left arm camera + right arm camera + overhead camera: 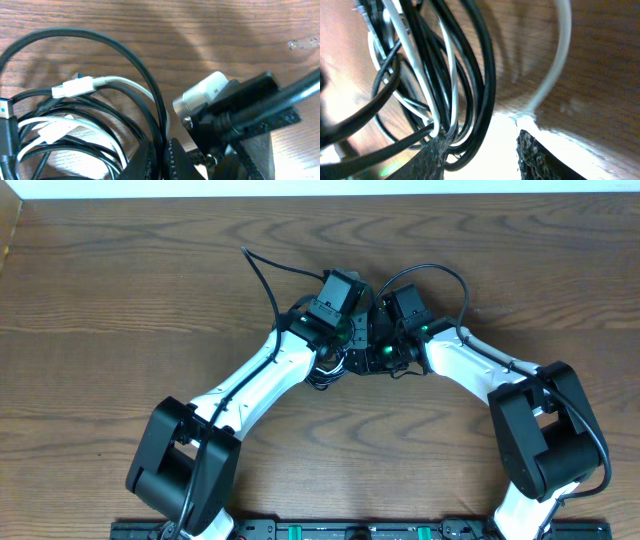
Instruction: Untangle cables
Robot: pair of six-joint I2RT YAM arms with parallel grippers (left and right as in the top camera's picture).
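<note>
Pinching a black strand at the bottom centre of its view, the left claw (161,151) anchors the cables (75,87) tangled at frame left. The right claw (480,150) stands parted, loops threaded between its jaws, probably ready to tease them apart.
</note>
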